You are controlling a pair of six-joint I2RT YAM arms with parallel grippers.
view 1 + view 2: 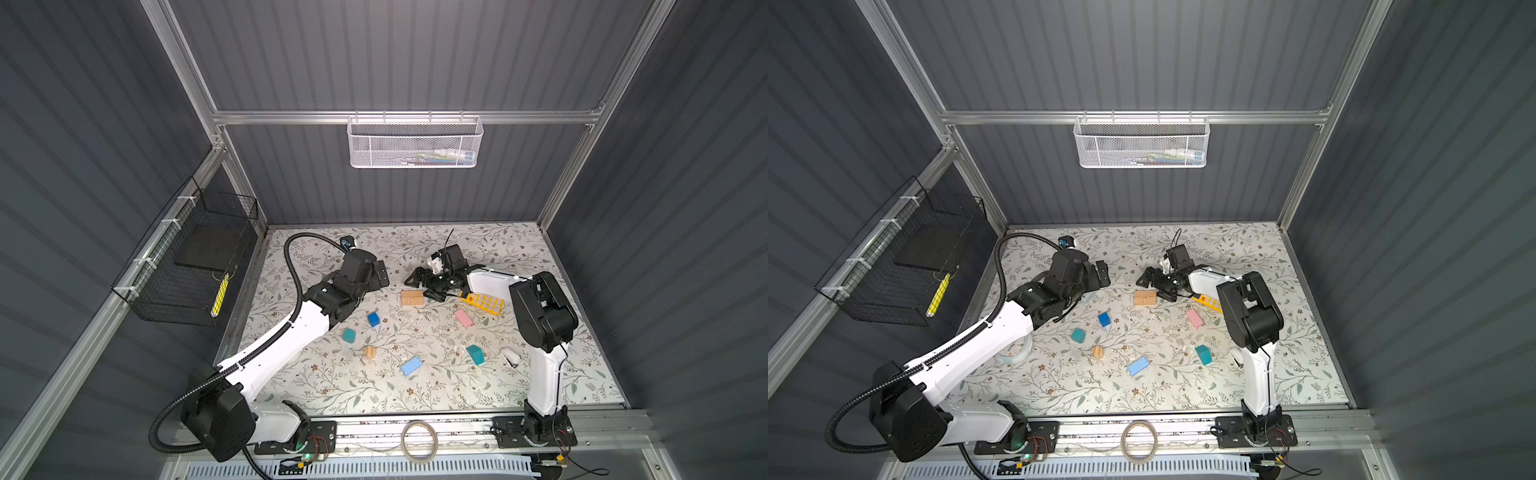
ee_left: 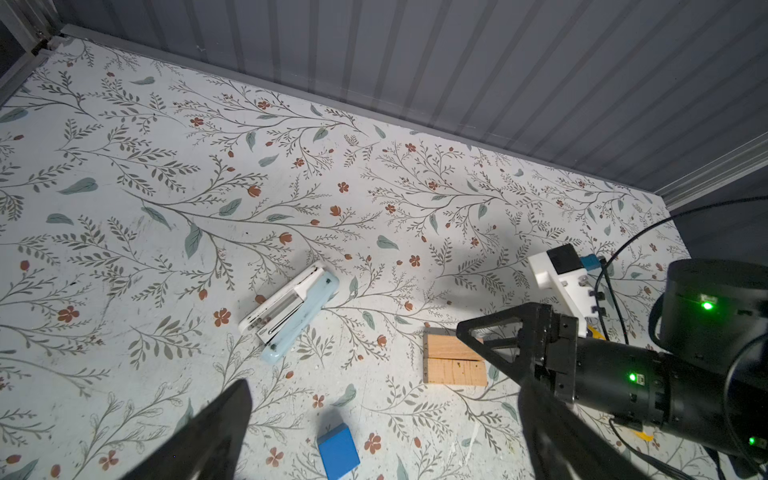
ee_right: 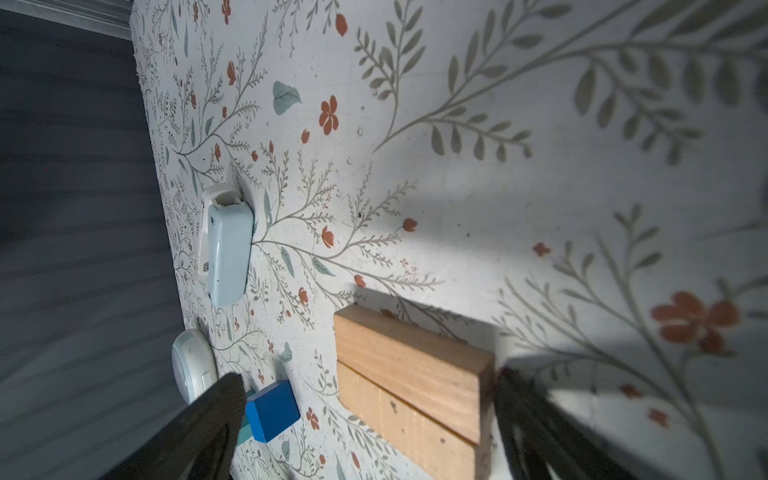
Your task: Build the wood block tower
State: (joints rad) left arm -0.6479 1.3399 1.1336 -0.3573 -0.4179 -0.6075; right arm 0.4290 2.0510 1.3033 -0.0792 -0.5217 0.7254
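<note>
Well back on the flowered table (image 1: 332, 386), two tan bars (image 1: 412, 298) lie flat, side by side and touching. The right gripper (image 1: 419, 287) hangs just beside them with its fingers spread wide, gripping nothing; whether one finger touches the bars cannot be told. The left gripper (image 2: 385, 378) hovers with its fingers wide apart too, empty, near a pale stapler (image 2: 291, 309). Nearer the front, each lying apart, are a dark blue block (image 1: 373, 319), a teal block (image 1: 349, 335), a pink block (image 1: 464, 318), a light blue block (image 1: 411, 366) and a second teal block (image 1: 475, 354). A yellow plastic piece with holes (image 1: 484, 302) lies by the right arm.
</note>
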